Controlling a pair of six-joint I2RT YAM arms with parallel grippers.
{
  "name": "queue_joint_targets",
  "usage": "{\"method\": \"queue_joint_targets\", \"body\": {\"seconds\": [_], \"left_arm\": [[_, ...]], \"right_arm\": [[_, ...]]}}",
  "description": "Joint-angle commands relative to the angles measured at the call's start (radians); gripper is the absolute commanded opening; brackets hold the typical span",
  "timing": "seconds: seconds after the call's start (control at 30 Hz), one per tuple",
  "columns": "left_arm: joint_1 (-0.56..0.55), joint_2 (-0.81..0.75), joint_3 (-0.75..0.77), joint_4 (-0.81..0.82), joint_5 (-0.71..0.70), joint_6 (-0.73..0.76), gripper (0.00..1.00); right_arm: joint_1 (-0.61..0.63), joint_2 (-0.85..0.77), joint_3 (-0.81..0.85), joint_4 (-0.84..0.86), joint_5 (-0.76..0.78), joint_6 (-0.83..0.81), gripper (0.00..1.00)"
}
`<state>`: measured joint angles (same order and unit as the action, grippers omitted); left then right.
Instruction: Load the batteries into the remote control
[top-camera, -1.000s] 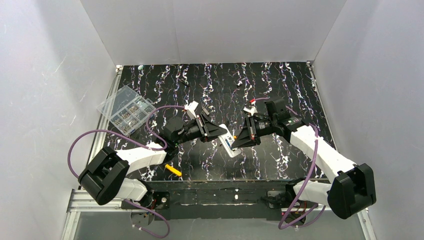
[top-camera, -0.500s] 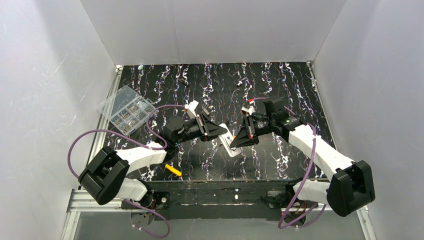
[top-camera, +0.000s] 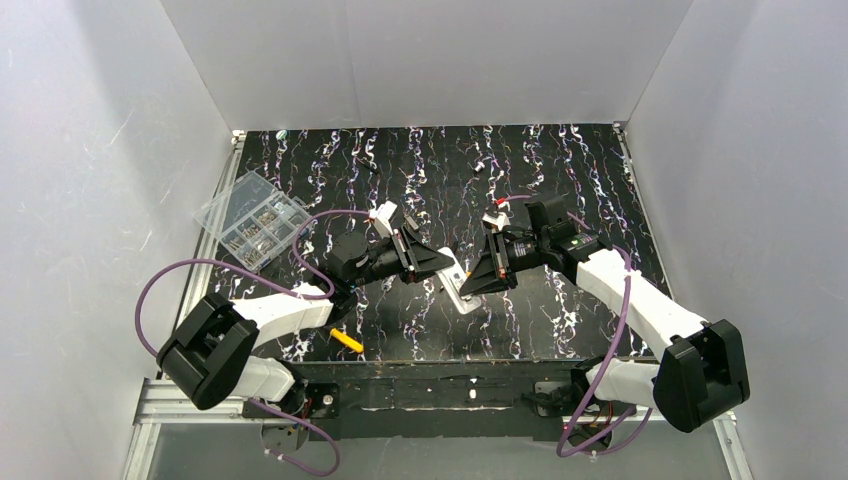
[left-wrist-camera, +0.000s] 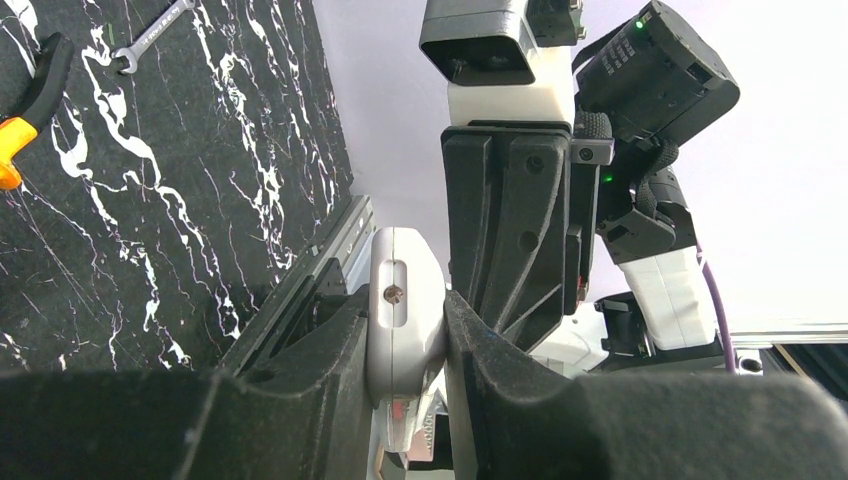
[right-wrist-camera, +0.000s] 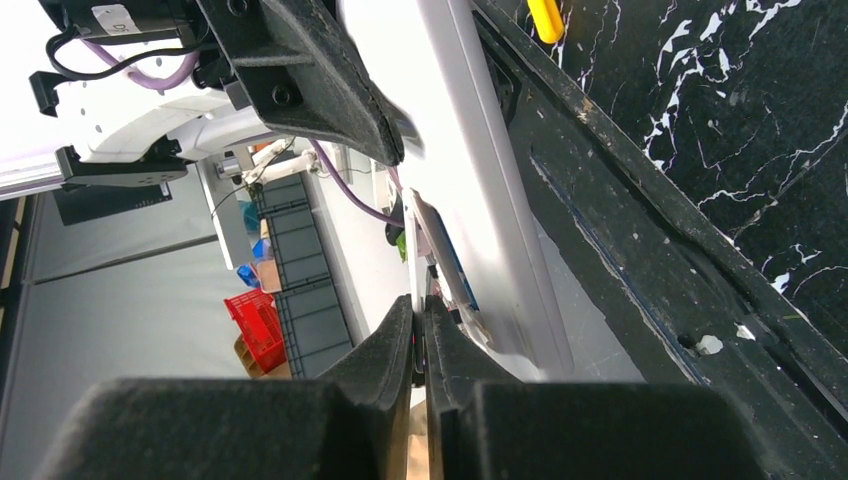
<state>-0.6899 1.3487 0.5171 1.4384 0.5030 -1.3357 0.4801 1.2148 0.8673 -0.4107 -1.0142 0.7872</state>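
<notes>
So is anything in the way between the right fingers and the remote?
Nothing visible is. The left fingers are clamped on the remote control, and the right fingers, nearly closed together, sit right against its end, with no gap to see. No battery shows in any view.

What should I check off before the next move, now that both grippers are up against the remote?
1. Hold of the left gripper on the remote control: ok, clamped between both fingers.
2. Position of the right gripper: ok, its tips are at the remote's edge, jaws nearly together.
3. Anything pinched in the right jaws: cannot tell; a thin pale edge sits at the tips.
4. Batteries ready to hand: not ok, none visible in any view.
5. Battery recess open: cannot tell, hidden by the fingers.
</notes>
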Motion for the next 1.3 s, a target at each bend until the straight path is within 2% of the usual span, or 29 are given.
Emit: {"method": "queue_joint_targets", "body": {"seconds": [0.0, 0.77, 1.27], "left_arm": [[-0.002, -0.027, 0.028, 0.103, 0.047, -0.014, 0.00], [-0.003, -0.027, 0.021, 0.103, 0.043, -0.016, 0.00], [-0.003, -0.029, 0.019, 0.104, 0.043, -0.016, 0.00]], "right_arm": [[0.005, 0.005, -0.017, 0.023, 0.036, 0.001, 0.13], [0.005, -0.008, -0.018, 0.012, 0.060, -0.002, 0.36], [0.005, -0.006, 0.086, -0.171, 0.178, -0.113, 0.43]]}}
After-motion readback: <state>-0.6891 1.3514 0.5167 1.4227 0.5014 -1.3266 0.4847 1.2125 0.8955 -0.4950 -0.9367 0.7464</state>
